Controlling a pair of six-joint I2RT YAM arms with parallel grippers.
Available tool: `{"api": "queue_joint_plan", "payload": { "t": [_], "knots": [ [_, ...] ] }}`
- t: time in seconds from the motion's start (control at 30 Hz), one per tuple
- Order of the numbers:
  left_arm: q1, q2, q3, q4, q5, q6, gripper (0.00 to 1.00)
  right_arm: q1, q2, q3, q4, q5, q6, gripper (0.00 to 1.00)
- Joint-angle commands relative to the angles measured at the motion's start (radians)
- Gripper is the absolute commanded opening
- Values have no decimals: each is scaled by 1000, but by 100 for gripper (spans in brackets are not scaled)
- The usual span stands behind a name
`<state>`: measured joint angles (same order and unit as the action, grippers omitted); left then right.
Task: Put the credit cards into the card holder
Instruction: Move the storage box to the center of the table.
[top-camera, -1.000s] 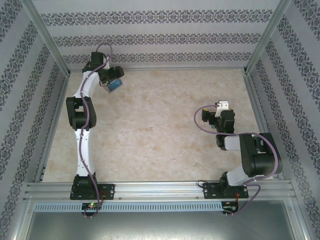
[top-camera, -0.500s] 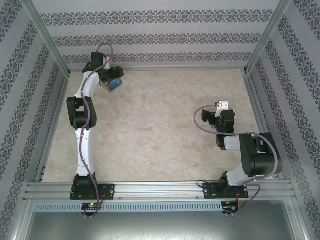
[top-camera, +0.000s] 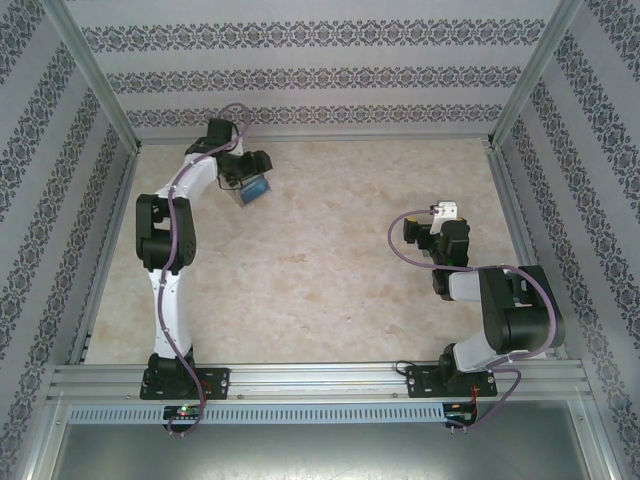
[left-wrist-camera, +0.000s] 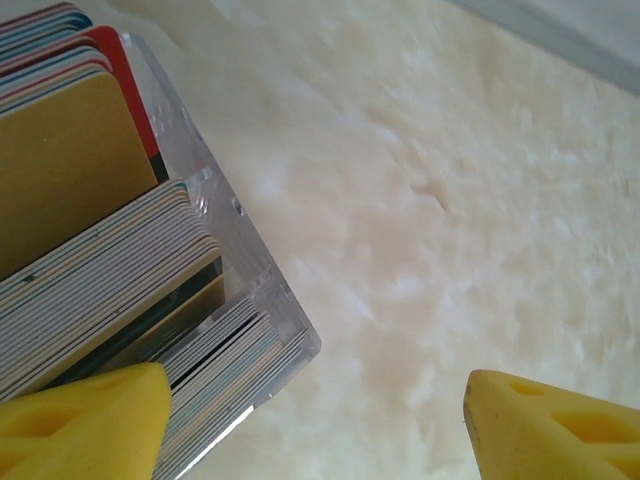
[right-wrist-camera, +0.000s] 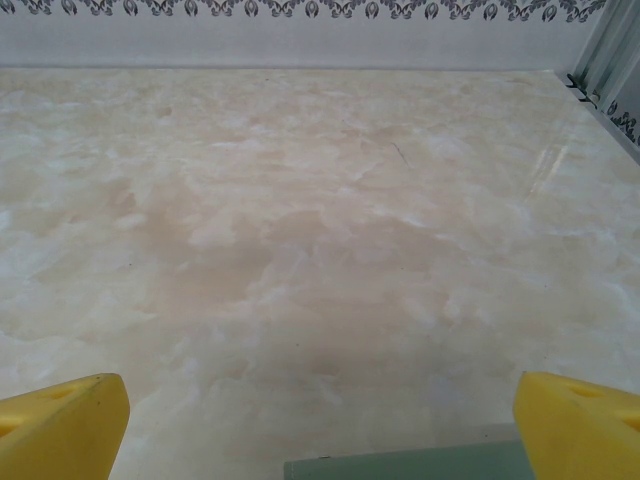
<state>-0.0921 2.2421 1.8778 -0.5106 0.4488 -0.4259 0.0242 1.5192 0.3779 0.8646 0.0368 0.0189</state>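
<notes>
White-black arms (top-camera: 168, 310), purple cables (top-camera: 390, 238), yellow fingers (left-wrist-camera: 80, 420).

Overhead view looks down; both wrist views skim the table (top-camera: 330, 270).

Left arm (top-camera: 165, 300) is stretched far forward, wrist turned rightward; left end effector (left-wrist-camera: 318, 390) is seen with fingers parted. Right arm (top-camera: 515, 310) is folded back near its base; right end effector (right-wrist-camera: 322, 395) is held with fingers spread wide.

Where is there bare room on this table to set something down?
Bare: the wide middle of the table between left arm and right arm, and the near strip by the rail. Crowded: far left, the left pincer at the clear card stand.
</notes>
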Motion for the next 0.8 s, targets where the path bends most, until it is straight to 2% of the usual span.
{"api": "queue_joint_plan", "payload": {
  "t": [0.0, 0.07, 0.17, 0.27, 0.37, 0.43, 0.57, 0.7, 0.77],
  "knots": [
    [-106, -38, -114, -112, 43, -72, 78, 15, -15, 2, 33, 15, -15, 98],
    [-157, -83, -195, -91, 29, -99, 78, 14, -15, 2, 33, 14, -15, 98],
    [-255, -146, -282, -63, -60, -154, 77, 14, -16, 3, 33, 15, -15, 98],
    [-368, -191, -301, -60, -66, -183, 77, 16, -15, 1, 34, 17, -17, 98],
    [-482, -250, -308, -30, -123, -198, 78, 14, -15, 3, 32, 14, -15, 98],
    [-532, -275, -292, -17, -136, -203, 81, 12, -13, 7, 26, 4, -11, 98],
    [-570, -363, -310, 5, -192, -165, 85, 2, -14, 10, 18, -11, -5, 98],
    [-571, -526, -458, 72, -357, -106, 88, -9, -12, 14, 14, -23, 4, 98],
    [-571, -608, -548, 130, -376, -62, 88, -9, -12, 12, 14, -16, 6, 98]
  ]
}}
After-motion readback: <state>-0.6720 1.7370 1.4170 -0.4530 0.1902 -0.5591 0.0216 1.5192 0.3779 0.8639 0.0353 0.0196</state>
